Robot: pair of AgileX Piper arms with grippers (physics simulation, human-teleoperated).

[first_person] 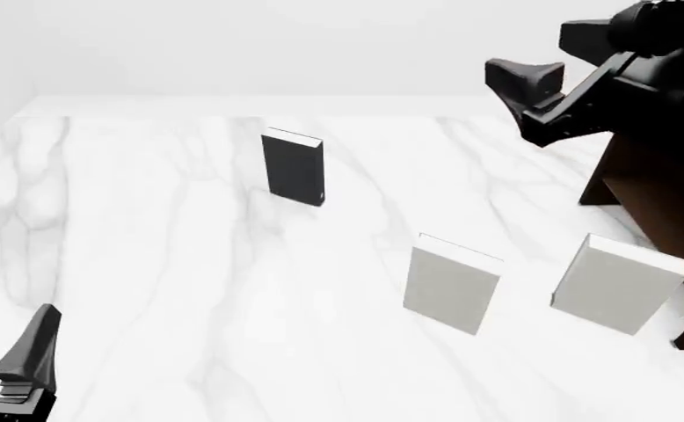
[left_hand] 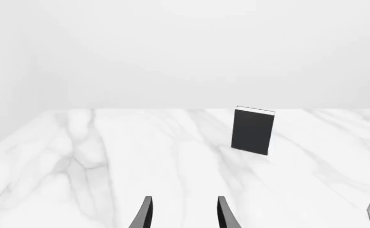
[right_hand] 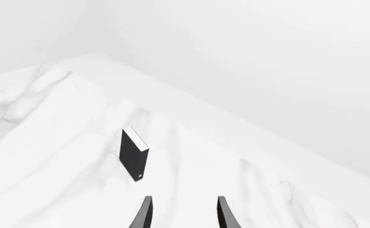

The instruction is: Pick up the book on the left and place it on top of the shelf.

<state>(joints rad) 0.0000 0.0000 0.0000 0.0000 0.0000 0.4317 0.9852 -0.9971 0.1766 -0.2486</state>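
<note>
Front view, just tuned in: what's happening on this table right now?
Nothing is held yet. The black book stands upright on the marble table, far left of two pale books, which also stand upright. The left gripper is open and low near the table's near edge, pointed toward the black book with a clear gap between them. The right gripper is also open, raised high over the dark brown shelf at the right.

Bright, even, diffuse light, no visible source. White marble table point(first_person: 201, 290) near blown out, blending into walls. Only faint soft shadows beneath standing books. Sharp renders, no blur, glare or edge distortion.
</note>
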